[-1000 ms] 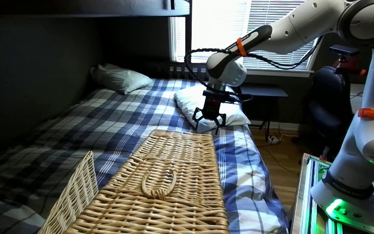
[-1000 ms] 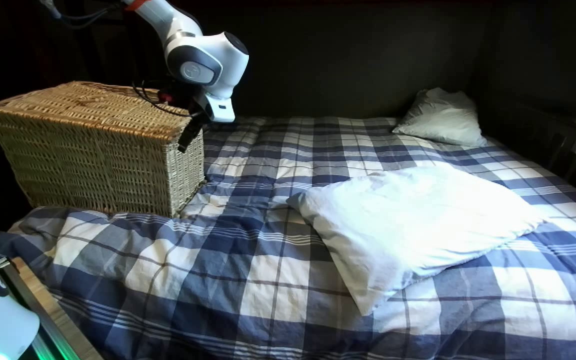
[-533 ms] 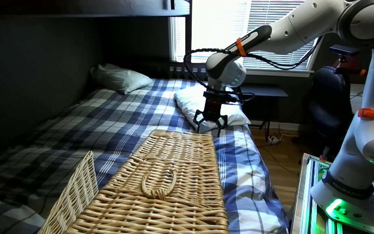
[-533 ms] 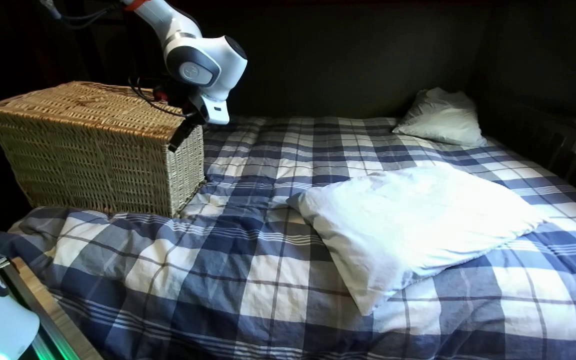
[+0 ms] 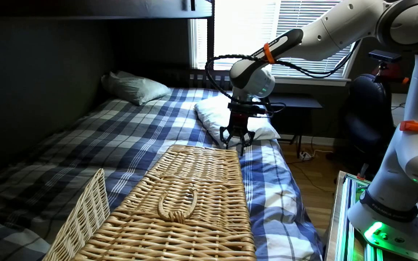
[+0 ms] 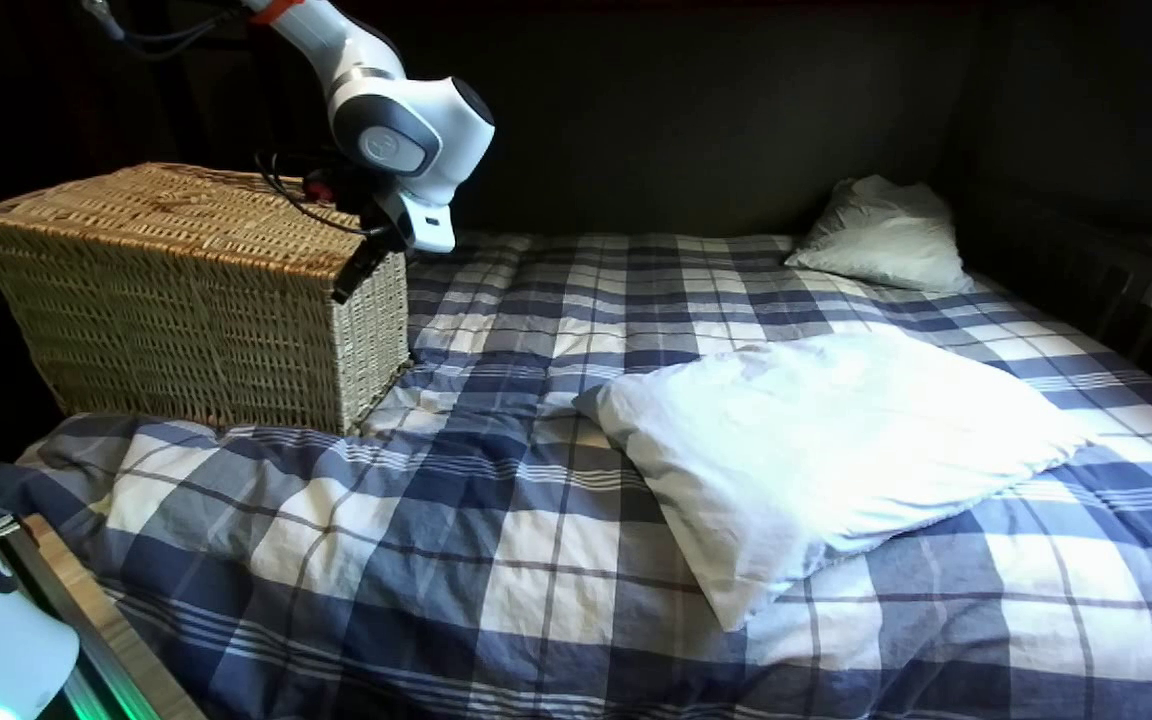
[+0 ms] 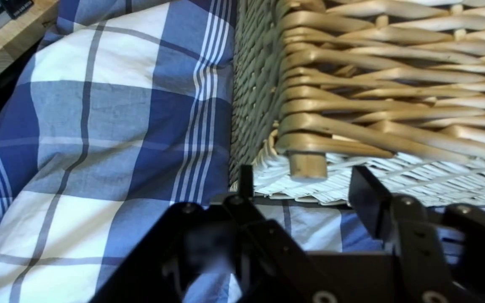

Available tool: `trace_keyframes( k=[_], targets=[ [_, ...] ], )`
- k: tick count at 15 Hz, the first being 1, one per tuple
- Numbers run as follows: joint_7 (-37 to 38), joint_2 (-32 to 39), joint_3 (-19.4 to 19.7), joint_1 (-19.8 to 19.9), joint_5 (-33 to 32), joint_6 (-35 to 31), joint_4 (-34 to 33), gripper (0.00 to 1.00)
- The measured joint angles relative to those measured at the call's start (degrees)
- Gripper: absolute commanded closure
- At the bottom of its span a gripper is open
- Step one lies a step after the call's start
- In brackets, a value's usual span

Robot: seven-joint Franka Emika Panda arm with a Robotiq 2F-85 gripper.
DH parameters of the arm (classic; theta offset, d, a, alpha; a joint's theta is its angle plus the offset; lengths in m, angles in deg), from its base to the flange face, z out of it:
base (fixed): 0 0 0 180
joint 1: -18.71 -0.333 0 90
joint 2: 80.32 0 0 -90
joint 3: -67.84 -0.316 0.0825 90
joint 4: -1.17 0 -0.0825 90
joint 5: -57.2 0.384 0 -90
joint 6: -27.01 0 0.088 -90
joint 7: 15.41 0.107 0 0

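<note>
My gripper (image 5: pixel 234 150) points down at the near-end corner of a large wicker basket (image 5: pixel 201 195). It is partly open and holds nothing. In an exterior view the gripper (image 6: pixel 339 294) overlaps the upper corner edge of the basket (image 6: pixel 186 320). In the wrist view the gripper (image 7: pixel 304 179) has its dark fingers (image 7: pixel 369 202) wide apart, either side of a short wooden stub (image 7: pixel 308 166) under the lid's rim. No contact with the stub shows. The woven lid (image 7: pixel 394 80) lies down over the basket. A curved wicker handle (image 5: pixel 178 210) lies on its top.
The basket stands on a bed with a blue and white plaid cover (image 6: pixel 536 520). A white pillow (image 6: pixel 836 450) and a greyer pillow (image 6: pixel 881 235) lie farther along. A wicker panel (image 5: pixel 85 214) stands up beside the basket. A bunk (image 5: pixel 93 9) hangs above. A black cable (image 5: pixel 210 72) loops by the wrist.
The gripper has shifted toward the basket's corner. Its fingers have drawn somewhat closer together. The basket and pillows have not moved.
</note>
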Motion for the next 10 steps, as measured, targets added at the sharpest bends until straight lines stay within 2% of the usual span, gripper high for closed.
trace_keyframes(
  k=[1, 3, 4, 6, 7, 10],
  targets=[
    [0.0, 0.1, 0.0, 0.0, 0.1, 0.0, 0.0, 0.60],
    [0.0, 0.1, 0.0, 0.0, 0.4, 0.0, 0.0, 0.50],
    [0.0, 0.1, 0.0, 0.0, 0.6, 0.0, 0.0, 0.49],
    [0.0, 0.1, 0.0, 0.0, 0.8, 0.0, 0.0, 0.36],
    [0.0, 0.1, 0.0, 0.0, 0.8, 0.0, 0.0, 0.33],
    [0.0, 0.0, 0.0, 0.0, 0.9, 0.0, 0.1, 0.45]
  ],
)
